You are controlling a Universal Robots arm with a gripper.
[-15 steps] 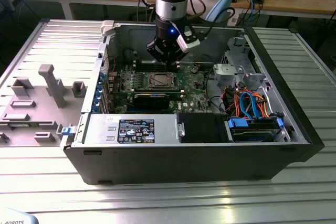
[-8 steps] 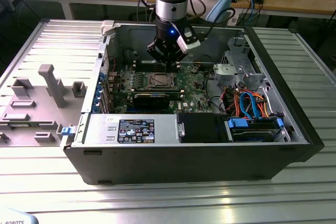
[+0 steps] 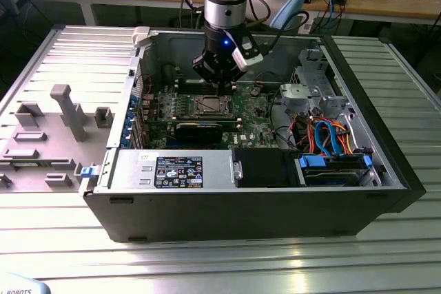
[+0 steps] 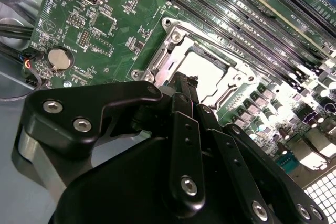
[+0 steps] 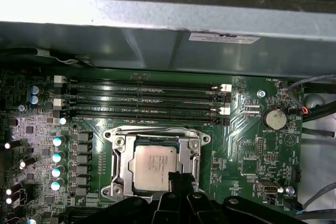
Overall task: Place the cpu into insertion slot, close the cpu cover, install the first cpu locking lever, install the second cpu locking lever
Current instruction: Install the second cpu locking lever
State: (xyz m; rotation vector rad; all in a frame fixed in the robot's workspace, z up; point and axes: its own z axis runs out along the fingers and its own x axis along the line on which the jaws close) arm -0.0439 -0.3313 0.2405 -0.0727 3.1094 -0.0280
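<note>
Motherboard [image 3: 207, 111] lies flat in the floor of an open computer case [image 3: 241, 204] on a slatted metal table [image 3: 207, 259], and the arm's gripper [image 3: 219, 82] hangs low over the board's middle, just above the far side of the insertion slot [image 3: 209, 106]. In the first wrist view the cpu [image 5: 153, 167] sits squarely in the insertion slot [image 5: 118, 179], its dull silver top showing through the square window of the cpu cover [image 5: 156, 141], which lies down flat around it. The black fingertips [image 5: 177, 181] come to a narrow point right at the chip's near edge, overlapping the frame; whether they touch it cannot be told. In the second wrist view the fingers [image 4: 185, 93] stand drawn together, closed with nothing visible between them, their tip over the edge of the cpu cover [image 4: 168, 56] beside the pale top of the cpu [image 4: 202, 69]. Four long black RAM slots [image 5: 144, 100] run side by side just beyond the socket, between it and the case wall. A round coin battery [image 5: 275, 118] sits on the green board well off to one side of the socket. In the exterior view, a black expansion card [image 3: 198, 130] stands on the board just in front of the socket, and orange and blue cables [image 3: 327, 135] gather at the exterior view's right.
</note>
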